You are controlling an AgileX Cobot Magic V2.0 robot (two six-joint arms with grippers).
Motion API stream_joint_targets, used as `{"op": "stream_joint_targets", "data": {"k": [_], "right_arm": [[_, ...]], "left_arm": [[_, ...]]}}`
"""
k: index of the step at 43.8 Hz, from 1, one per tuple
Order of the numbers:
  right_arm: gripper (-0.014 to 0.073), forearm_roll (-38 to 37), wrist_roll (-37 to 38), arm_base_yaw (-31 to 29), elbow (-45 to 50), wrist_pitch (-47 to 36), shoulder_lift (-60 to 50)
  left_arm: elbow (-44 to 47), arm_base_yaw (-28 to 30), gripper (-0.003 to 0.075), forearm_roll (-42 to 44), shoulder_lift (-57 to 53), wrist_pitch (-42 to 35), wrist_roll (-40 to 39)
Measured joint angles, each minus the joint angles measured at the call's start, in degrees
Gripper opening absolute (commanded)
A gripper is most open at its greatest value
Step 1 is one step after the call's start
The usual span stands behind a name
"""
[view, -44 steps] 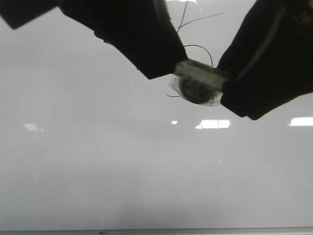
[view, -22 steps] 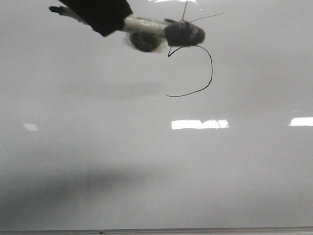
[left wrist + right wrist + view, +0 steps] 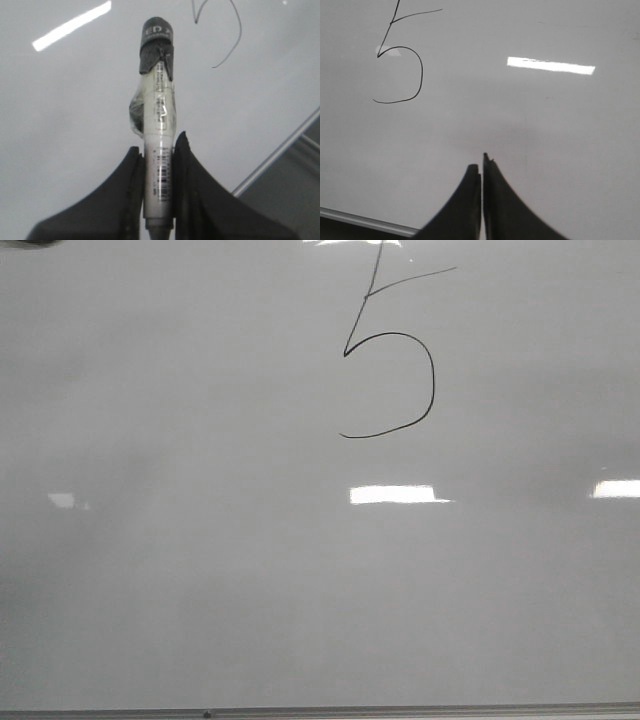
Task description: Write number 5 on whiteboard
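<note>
While half a second ago the marker and its dark sleeve hung right over the number 5 [image 3: 395,370] in the front view, covering its stem, you now see the whole belly and slanted bar bare on the whiteboard [image 3: 200,590]. Only a dark sliver remains at the top left corner of that view, too small to identify. The 5 sits high on the board, right of centre, above the middle glare patch [image 3: 393,494]; its topmost stroke is cut off by the frame edge and lost in glare.

Your left gripper [image 3: 159,150] is clamped on the marker [image 3: 159,150], fingers pressed to both sides of the pale barrel. Dark tape wraps the cap end, and a crumpled clear wrap bulges beside the barrel; the label print is unreadable. The marker's lower end is cut off by the frame. It is held clear of the 5, which shows beyond the cap.

Your right gripper [image 3: 482,167] has its jaws together, holding nothing, well away from the 5. The grey edge strip [image 3: 365,220] shows beside it.
</note>
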Motion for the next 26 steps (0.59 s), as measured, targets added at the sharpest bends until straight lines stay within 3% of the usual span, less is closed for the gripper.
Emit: {"op": "stream_joint_targets", "data": {"k": [12, 26], "right_arm": [[-0.0062, 1.7, 0.0, 0.0, 1.1, -2.3, -3.7], [-0.0062, 1.7, 0.1, 0.0, 1.1, -4.1, -3.7]], "left_arm": [[10.7, 7.1, 0.0006, -5.2, -16.0, -6.5, -0.6], [12.9, 9.5, 0.0006, -6.8, -23.0, -8.6, -1.3]]}}
